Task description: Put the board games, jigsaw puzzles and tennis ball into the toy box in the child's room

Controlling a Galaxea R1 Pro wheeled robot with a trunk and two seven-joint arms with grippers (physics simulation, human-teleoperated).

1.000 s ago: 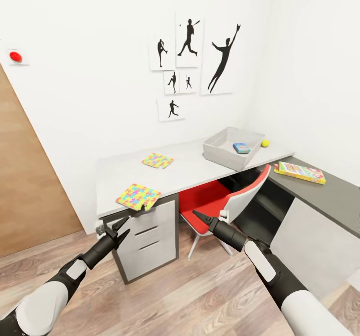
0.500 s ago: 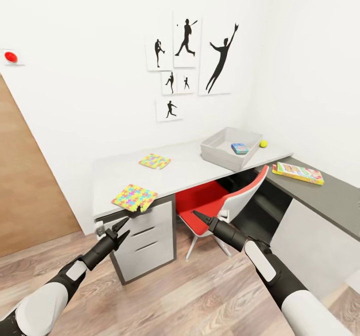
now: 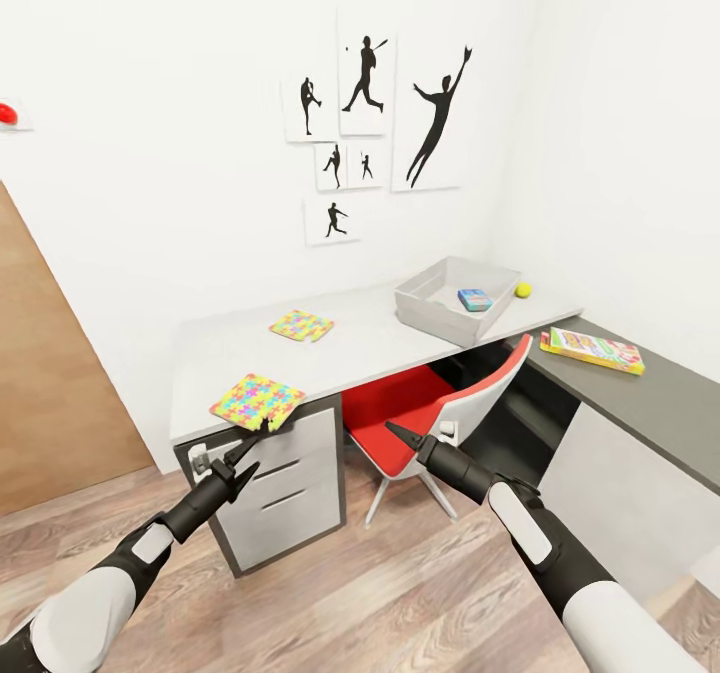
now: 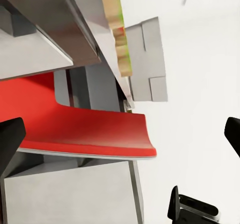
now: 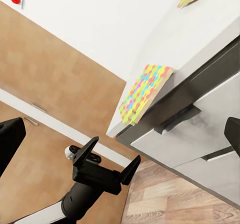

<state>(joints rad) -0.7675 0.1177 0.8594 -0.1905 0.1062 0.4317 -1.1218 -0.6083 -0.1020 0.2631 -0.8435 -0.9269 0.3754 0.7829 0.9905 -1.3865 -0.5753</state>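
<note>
Both arms stretched forward and low, left hand (image 3: 243, 456) open, right hand (image 3: 397, 435) fingers spread

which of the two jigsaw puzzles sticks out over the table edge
The jigsaw puzzle nearest the left gripper overhangs the table's front edge; the other puzzle lies fully on top.

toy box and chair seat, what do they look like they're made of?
Toy box: looks like matte light-grey plastic, with uniform colour and smooth sloping walls. Chair seat: a smooth red moulded shell, probably plastic, on a white backing; no fabric texture visible. Both are renders, so uncertain.
</note>
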